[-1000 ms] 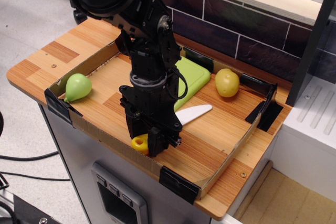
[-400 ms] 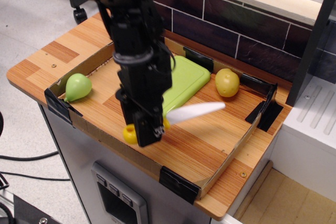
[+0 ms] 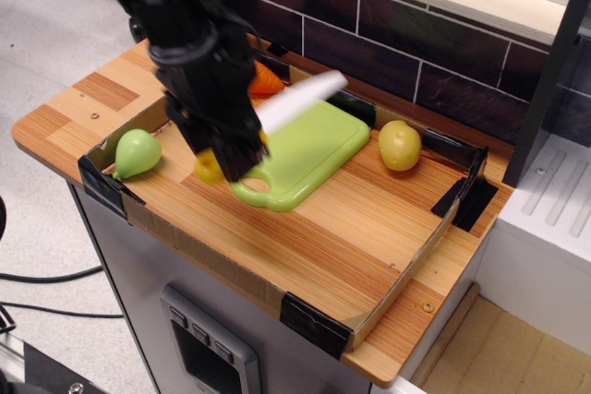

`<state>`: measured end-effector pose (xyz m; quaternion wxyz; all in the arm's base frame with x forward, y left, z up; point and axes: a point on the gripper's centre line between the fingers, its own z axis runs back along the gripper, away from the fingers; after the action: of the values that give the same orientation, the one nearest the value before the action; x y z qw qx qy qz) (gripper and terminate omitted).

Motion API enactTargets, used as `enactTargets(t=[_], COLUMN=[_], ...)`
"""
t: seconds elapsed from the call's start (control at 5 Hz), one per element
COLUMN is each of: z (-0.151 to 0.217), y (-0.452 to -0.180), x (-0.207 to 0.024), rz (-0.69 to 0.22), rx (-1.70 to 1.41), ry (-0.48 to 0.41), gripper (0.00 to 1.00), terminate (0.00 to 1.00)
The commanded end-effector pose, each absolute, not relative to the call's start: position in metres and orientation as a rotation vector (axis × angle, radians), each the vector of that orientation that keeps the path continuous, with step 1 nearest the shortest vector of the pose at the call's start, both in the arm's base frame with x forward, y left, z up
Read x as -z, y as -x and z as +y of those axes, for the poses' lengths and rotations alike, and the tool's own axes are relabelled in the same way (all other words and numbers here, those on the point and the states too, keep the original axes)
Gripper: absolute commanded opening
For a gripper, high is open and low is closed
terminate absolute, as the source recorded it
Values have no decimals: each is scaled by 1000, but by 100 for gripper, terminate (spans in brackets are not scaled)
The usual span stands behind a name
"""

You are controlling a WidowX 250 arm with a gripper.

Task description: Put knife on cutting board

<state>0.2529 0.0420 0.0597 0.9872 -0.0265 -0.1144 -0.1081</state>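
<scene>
My black gripper [image 3: 231, 159] is shut on the knife's yellow handle [image 3: 209, 169] and holds it in the air. The knife's white blade [image 3: 297, 99] points up and to the right, above the left part of the cutting board. The light green cutting board [image 3: 309, 151] lies in the tray, its oval handle hole [image 3: 258, 186] toward the front. The gripper hangs over the board's left front end and hides part of it.
A green pear [image 3: 137, 152] lies at the tray's left end. A yellow fruit [image 3: 399, 145] lies right of the board. An orange object [image 3: 264, 80] shows behind the arm. The low cardboard tray wall [image 3: 416, 260] rings the work area. A dark tiled wall stands behind.
The gripper has lifted the knife off the tray floor and carried it back and to the left, from the front of the tray to above the board's left end.
</scene>
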Motion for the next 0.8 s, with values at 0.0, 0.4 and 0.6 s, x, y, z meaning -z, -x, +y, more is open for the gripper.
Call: enactTargets(t=[0.0, 0.4, 0.6], z=[80, 69, 61], y=[-280, -279, -275], x=[-42, -31, -37], rz=[-240, -200, -199], rx=[97, 129, 141], ry=[-20, -47, -40], gripper=[0, 0, 0], terminate=[0, 0, 0])
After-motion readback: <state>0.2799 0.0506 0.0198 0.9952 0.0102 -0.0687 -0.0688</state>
